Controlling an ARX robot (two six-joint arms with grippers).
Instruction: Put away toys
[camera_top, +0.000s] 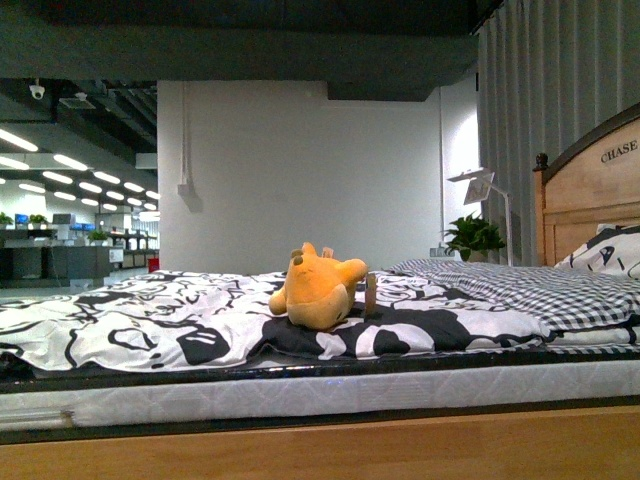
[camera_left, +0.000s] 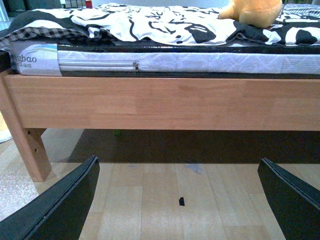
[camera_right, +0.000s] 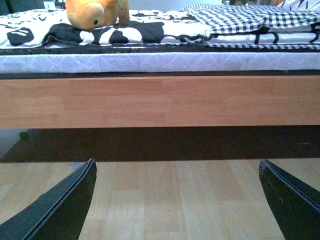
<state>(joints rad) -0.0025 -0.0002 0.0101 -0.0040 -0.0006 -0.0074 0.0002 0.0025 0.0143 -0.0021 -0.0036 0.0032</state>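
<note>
**Plush animal untouched on the bed, both arms low**

Plush animal, yellow-orange with pointed ears, lies on the black-and-white duvet, set back a little from the near edge of the bed and roughly midway along it. Checked bedding covers the stretch toward the headboard. A small tan thing stands just beside the toy on that side; I cannot tell what it is.

The left end effector is released, its fingers spread wide with nothing between them, down near the floor facing the bed's wooden side rail. The right end effector is likewise released and empty, at the same low height.

By my judgement the task has barely begun: nothing grasps the toy, and reaching, grasping, carrying and stowing all remain. No box or basket for it shows in any view.
</note>
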